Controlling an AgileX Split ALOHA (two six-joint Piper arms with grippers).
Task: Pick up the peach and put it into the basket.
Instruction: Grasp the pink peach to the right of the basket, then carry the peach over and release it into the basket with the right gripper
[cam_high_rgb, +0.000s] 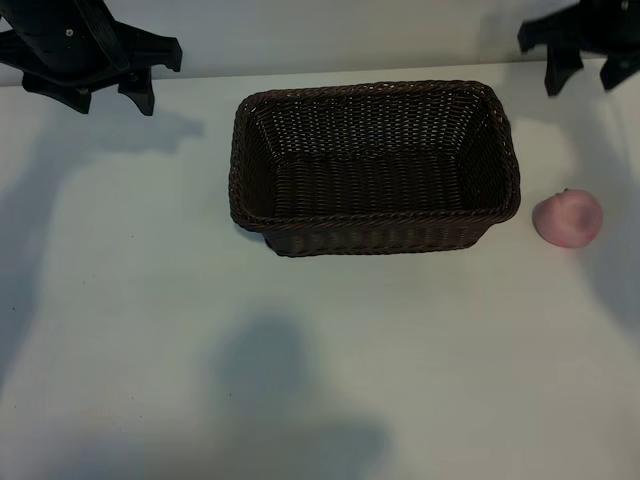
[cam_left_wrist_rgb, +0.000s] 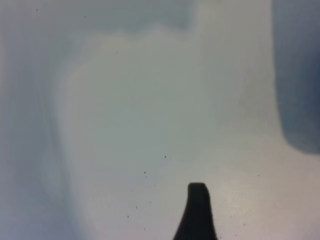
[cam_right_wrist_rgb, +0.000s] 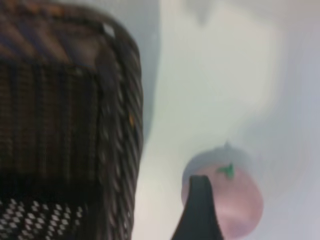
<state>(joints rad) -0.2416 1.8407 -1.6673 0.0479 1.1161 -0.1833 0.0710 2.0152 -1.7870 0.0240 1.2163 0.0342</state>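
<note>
The pale-pink peach (cam_high_rgb: 568, 218) lies on the white table just right of the basket (cam_high_rgb: 375, 235), a dark-brown wicker one with nothing in it. My right gripper (cam_high_rgb: 585, 85) hangs open at the back right, above and behind the peach, holding nothing. In the right wrist view the peach (cam_right_wrist_rgb: 242, 202) with its green stem shows past one dark finger (cam_right_wrist_rgb: 200, 212), beside the basket's braided rim (cam_right_wrist_rgb: 122, 125). My left gripper (cam_high_rgb: 160, 82) is open at the back left, far from both. Its wrist view shows one finger (cam_left_wrist_rgb: 197, 212) over bare table.
The white table (cam_high_rgb: 200, 350) stretches wide in front of the basket, crossed by soft shadows. A pale wall runs along the back edge (cam_high_rgb: 350, 30). A narrow strip of table separates the peach from the basket's right end.
</note>
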